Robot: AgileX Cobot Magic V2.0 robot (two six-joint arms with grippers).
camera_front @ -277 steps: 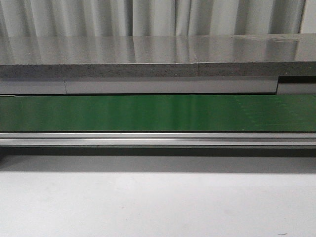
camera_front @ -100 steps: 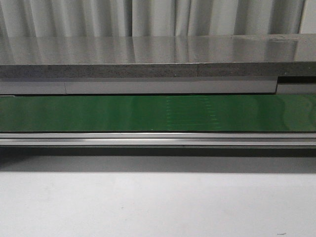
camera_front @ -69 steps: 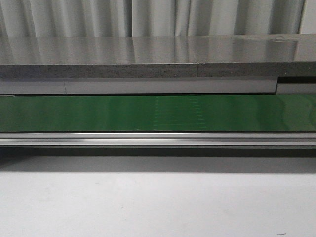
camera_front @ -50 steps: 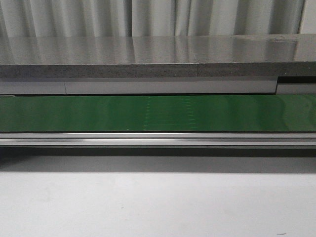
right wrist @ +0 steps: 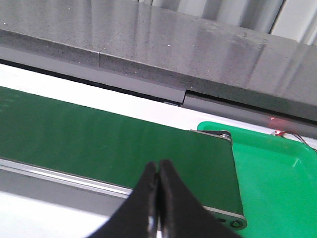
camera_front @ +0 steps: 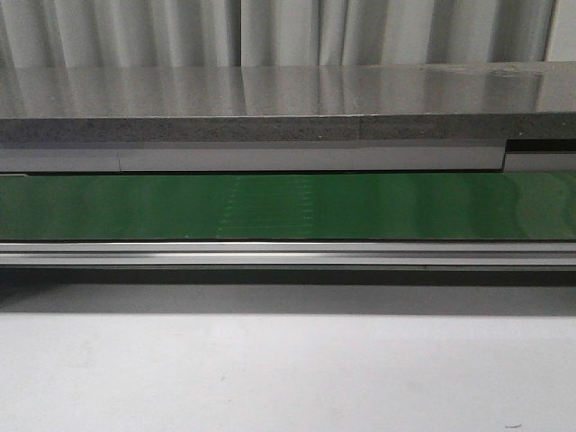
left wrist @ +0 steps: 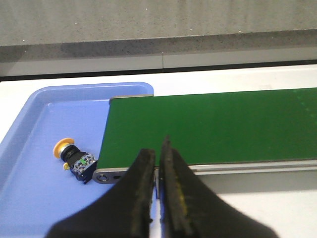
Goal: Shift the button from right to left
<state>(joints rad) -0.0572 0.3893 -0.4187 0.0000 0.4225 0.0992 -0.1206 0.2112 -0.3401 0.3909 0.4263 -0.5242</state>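
Note:
The button (left wrist: 74,157), with a yellow-orange cap and a black body with blue and silver bits, lies on its side in the blue tray (left wrist: 34,198) at the left end of the green conveyor belt (left wrist: 213,124). My left gripper (left wrist: 157,148) is shut and empty, above the belt's near rail, to the right of the button. My right gripper (right wrist: 158,171) is shut and empty over the near edge of the belt (right wrist: 99,139), close to its right end. The front view shows the belt (camera_front: 288,205) with no button and no gripper on it.
A green tray (right wrist: 277,188) sits at the belt's right end and shows nothing in it. A grey stone counter (camera_front: 270,99) runs behind the belt, with curtains beyond. A metal rail (camera_front: 288,254) edges the belt's front, above the white table (camera_front: 288,378).
A faint patch of marks on the belt has moved from right to left across the front view. No gripper or button shows in that view.

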